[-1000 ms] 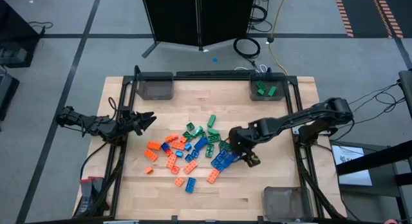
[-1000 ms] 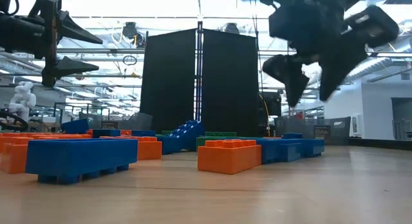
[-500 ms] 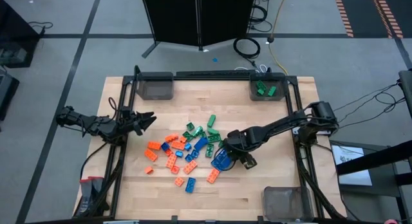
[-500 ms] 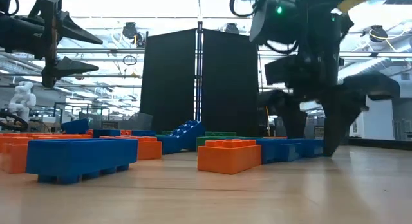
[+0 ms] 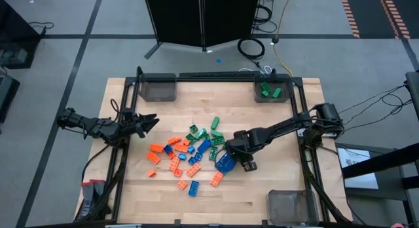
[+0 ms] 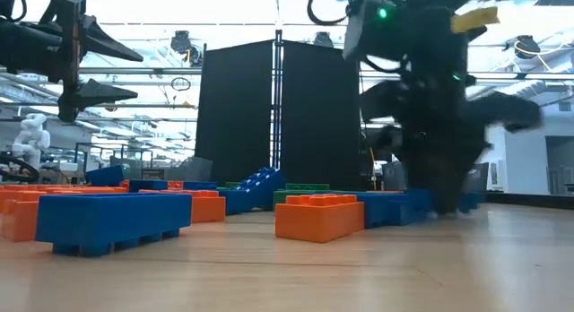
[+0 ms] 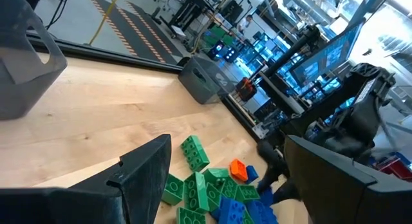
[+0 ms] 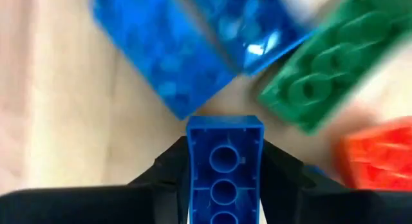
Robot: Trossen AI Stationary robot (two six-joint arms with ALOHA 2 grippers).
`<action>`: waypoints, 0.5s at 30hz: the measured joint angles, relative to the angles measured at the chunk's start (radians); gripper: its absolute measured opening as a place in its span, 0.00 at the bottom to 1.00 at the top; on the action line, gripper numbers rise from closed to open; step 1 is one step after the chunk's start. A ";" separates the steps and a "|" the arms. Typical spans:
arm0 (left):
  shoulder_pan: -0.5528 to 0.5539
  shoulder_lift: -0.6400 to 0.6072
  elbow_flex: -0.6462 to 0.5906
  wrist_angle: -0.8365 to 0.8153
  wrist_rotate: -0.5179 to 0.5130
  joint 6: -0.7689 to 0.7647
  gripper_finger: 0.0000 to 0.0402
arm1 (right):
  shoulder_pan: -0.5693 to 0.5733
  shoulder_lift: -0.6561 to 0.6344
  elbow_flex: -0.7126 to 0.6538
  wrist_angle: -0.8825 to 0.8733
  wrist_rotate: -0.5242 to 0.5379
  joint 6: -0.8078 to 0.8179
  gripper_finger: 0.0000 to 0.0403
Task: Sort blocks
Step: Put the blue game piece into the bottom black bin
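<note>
The right gripper (image 5: 230, 158) clamps an oblong blue block (image 8: 224, 166) between its fingers, low at the right edge of the heap of orange, green and blue blocks (image 5: 190, 156) mid-bench. Another blue block (image 8: 161, 63) and a green block (image 8: 322, 76) lie just ahead of it. Bare wood of the bench (image 5: 288, 133) stretches right toward the far-corner bin (image 5: 270, 90) holding green pieces. The left gripper (image 5: 145, 121) hangs spread wide by the left rail.

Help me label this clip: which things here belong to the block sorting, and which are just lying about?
Job: blocks piled mid-table; blue block between the right gripper's jaws; green blocks already in the far bin.

Lying about: coiled cable, black cabinet.
</note>
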 joint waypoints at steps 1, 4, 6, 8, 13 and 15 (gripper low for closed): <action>0.000 0.000 0.000 -0.001 0.000 0.000 0.76 | 0.000 -0.021 0.017 -0.011 0.001 0.026 0.29; 0.000 0.000 0.000 -0.004 0.000 0.000 0.76 | 0.014 -0.092 0.062 -0.077 0.001 0.101 0.29; 0.000 0.000 0.000 -0.007 0.000 0.000 0.76 | 0.032 -0.151 0.082 -0.125 0.010 0.171 0.29; 0.000 0.000 0.000 -0.007 0.000 0.000 0.76 | 0.060 -0.225 0.096 -0.160 0.026 0.265 0.29; 0.000 0.000 0.000 -0.007 0.000 0.000 0.76 | 0.212 -0.377 0.096 -0.283 0.114 0.586 0.29; 0.000 0.000 0.000 -0.009 0.000 0.000 0.76 | 0.300 -0.414 0.096 -0.339 0.144 0.720 0.29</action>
